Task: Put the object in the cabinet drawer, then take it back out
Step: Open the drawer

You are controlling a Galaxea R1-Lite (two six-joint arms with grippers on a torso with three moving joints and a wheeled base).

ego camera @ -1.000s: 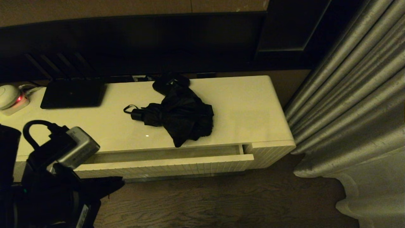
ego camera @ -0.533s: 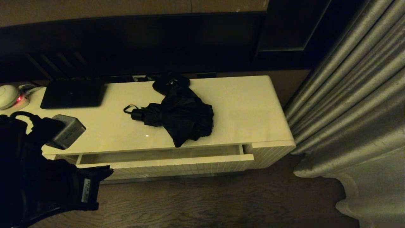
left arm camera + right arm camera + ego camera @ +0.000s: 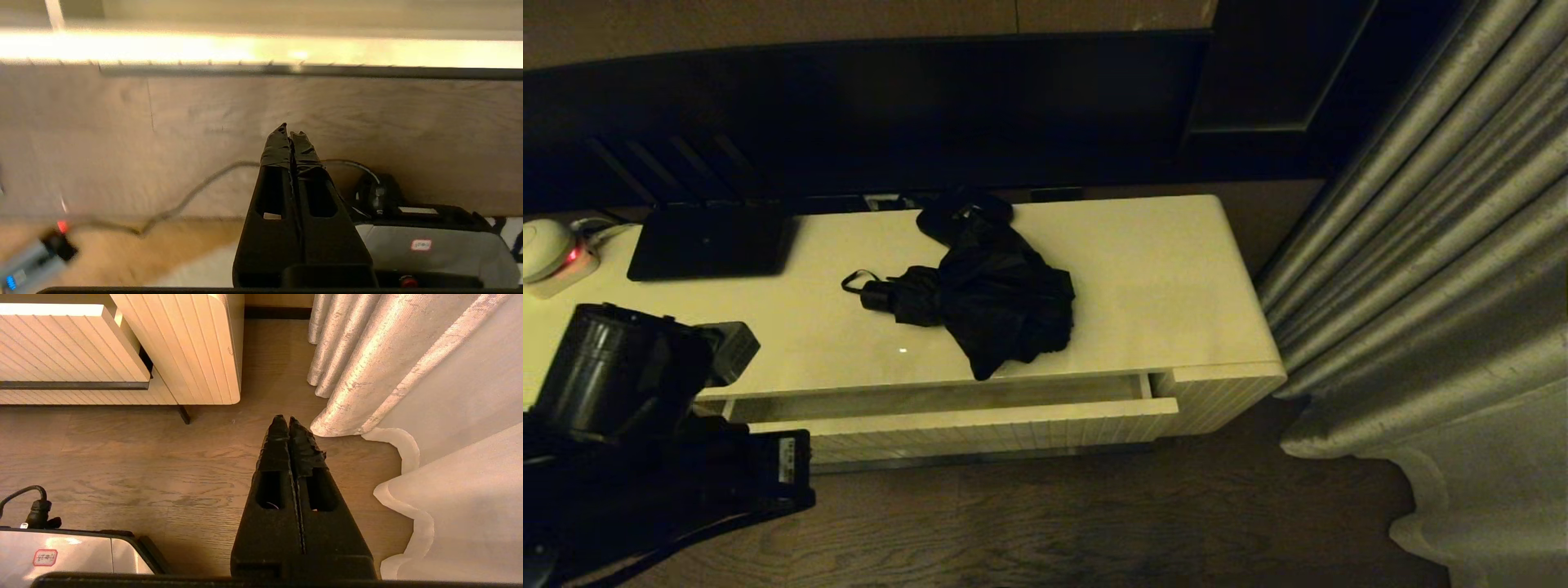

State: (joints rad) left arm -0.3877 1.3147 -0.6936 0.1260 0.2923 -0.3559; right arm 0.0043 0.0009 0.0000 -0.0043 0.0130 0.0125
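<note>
- Left gripper (image 3: 289, 134) has its two taped fingers pressed flat together with nothing between them; in its wrist view it points at bare wooden floor in front of the cabinet base, and in the head view its arm sits low at the left edge, in front of the cabinet's left end.
- Right gripper (image 3: 284, 425) also has its fingers pressed together and empty, hanging over the wooden floor near the cabinet's right corner and just beside the curtain hem.
- Curtain (image 3: 1437, 269) hangs in heavy pale folds at the right, reaching down to the floor (image 3: 1094, 523).
- Cabinet (image 3: 1176, 269) is long, low and cream-white, with a ribbed front and a smooth top.
- Cabinet drawer (image 3: 964, 429) is pulled partway out under the front edge of the top, its pale interior showing as a narrow strip.
- Black umbrella (image 3: 988, 302) lies on the cabinet top near the middle, fabric loosely bunched, its short handle and thin strap loop pointing toward the robot's left. It rests well apart from the left gripper, farther right and higher, just behind the drawer opening, with a fold reaching the top's front edge.
- Flat black device (image 3: 711, 241) lies on the top toward the left rear.
- Small white round item (image 3: 547, 249) with a red light sits at the far left.
</note>
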